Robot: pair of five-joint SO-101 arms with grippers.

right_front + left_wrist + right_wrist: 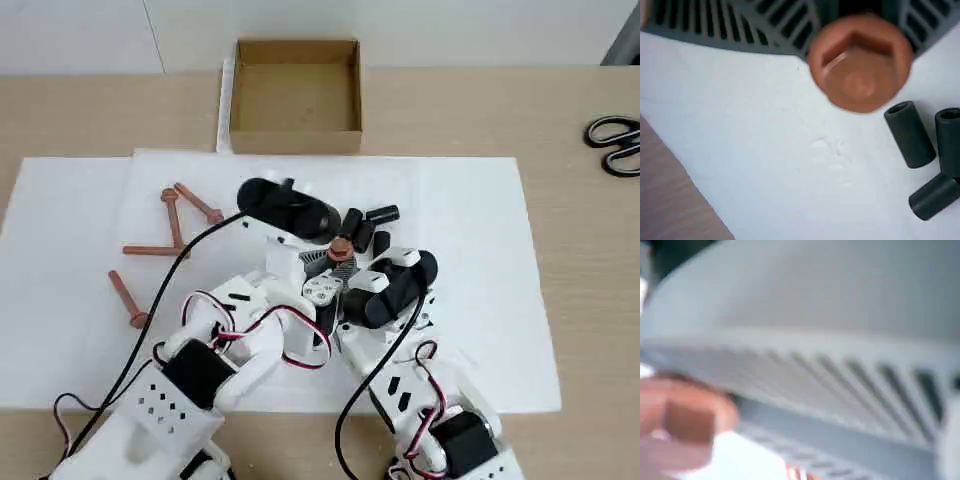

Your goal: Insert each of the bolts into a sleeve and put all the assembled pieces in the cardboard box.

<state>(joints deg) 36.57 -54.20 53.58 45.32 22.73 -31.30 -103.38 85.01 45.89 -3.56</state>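
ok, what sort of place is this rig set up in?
Probably a lab or workshop bench: a wooden table with a white sheet as a work mat, loose bolts and sleeves laid out on it, and scissors left at the table's edge.

A wooden table (580, 250) carries a large white sheet (480, 310). Black scissors (612, 145) lie on the wood, far right. Behind is what seems a white wall (450, 25).
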